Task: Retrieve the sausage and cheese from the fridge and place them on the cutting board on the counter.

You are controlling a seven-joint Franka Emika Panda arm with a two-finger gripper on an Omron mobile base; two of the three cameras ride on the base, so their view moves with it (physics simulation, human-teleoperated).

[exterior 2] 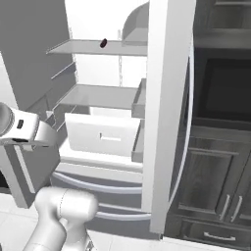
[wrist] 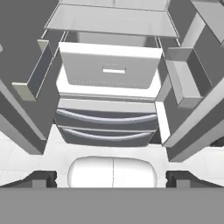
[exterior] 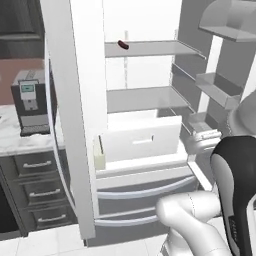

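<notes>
The fridge [exterior: 80,125] looks like matt grey steel outside, with smooth white plastic-looking walls inside, pale flat shelves [exterior: 145,48] and a plain white bin [exterior: 142,139]; its two lower drawers [wrist: 107,127] are dull grey with lighter curved handles. The sausage [exterior: 123,45] is dark reddish-brown and smooth. The table [exterior: 20,137] is white marble with faint grey veins over matt dark grey cabinets [exterior: 40,192] with satin metal pulls, and the coffee machine [exterior: 31,102] on it has a dark, slightly glossy casing.

Both fridge [exterior: 145,150] doors stand wide; the shelf [exterior: 150,48] seems reachable past door bins [exterior: 217,87].
</notes>
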